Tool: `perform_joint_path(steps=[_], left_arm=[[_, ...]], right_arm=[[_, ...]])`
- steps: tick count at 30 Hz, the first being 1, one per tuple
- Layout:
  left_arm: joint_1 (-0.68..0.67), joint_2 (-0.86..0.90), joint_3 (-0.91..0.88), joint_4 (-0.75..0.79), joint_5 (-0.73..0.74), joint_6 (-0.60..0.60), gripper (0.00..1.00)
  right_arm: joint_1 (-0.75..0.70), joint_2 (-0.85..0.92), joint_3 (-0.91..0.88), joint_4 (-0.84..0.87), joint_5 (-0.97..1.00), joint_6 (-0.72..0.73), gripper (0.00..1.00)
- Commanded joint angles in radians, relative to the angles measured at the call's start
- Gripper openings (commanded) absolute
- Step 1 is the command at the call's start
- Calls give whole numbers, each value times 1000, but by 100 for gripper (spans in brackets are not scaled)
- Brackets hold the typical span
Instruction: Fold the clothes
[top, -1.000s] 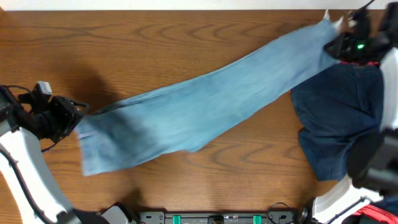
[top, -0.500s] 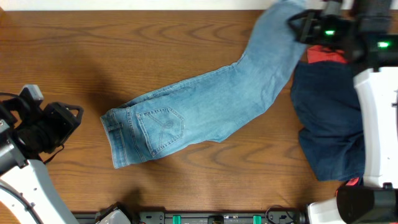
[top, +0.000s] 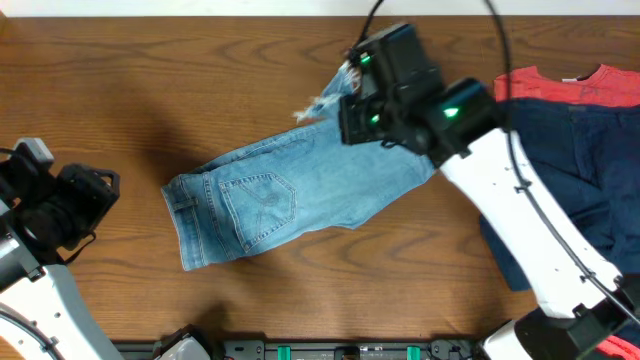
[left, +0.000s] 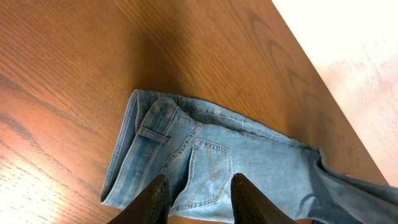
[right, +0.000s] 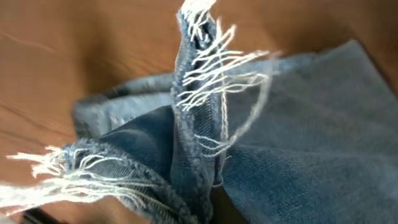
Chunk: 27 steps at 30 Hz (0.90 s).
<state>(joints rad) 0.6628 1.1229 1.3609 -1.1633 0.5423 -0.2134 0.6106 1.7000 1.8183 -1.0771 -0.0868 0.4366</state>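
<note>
While the wooden table (top: 150, 80) fills the overhead view, the jeans (top: 300, 195) lie across its middle, waistband toward the left edge and legs running slantwise toward the far edge. They are doubled lengthwise, so one back pocket (top: 262, 205) faces up near the waistband. At the right edge lies a dark navy garment (top: 570, 170), spread in loose folds. A coral-red T-shirt (top: 540, 85) shows at the far right corner, its near side tucked under the navy cloth. The right arm (top: 520, 200) reaches from the near right corner across the gap between the navy garment and the jeans. The right gripper (top: 347, 108) sits over the far end of the legs, its jaws pressed together on the denim just below the frayed hem (right: 199, 81). In the right wrist view that hem stands up close to the lens, white threads splaying from it, and more fringe trails along the lower left. The left gripper (left: 199, 193) hovers near the left edge, apart from the waistband, with its two dark fingers (left: 155, 202) spread and nothing between them. From the left wrist, the waistband (left: 152, 134) and its belt loop face the camera.
</note>
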Motion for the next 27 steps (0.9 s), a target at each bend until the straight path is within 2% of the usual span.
perform_joint_path(steps=[1, 6, 9, 16, 23, 25, 27], left_arm=[[0, -1, 25, -3, -12, -10, 34], [-1, -1, 25, -3, -12, -10, 34], [-1, -1, 24, -3, -12, -10, 34], [0, -1, 24, -8, -12, -10, 34], [-1, -1, 24, -8, -12, -10, 35], [-1, -1, 24, -8, -12, -10, 35], [0, -1, 24, -8, -12, -10, 35]], right_arm=[[27, 22, 16, -16, 89, -50, 5], [29, 51, 16, -26, 87, -454, 3], [29, 60, 16, -38, 76, -576, 2], [34, 60, 16, -28, -74, -721, 1], [38, 60, 16, -2, 60, -904, 1], [39, 60, 16, 16, 36, -890, 1], [39, 60, 16, 47, -5, -815, 1]])
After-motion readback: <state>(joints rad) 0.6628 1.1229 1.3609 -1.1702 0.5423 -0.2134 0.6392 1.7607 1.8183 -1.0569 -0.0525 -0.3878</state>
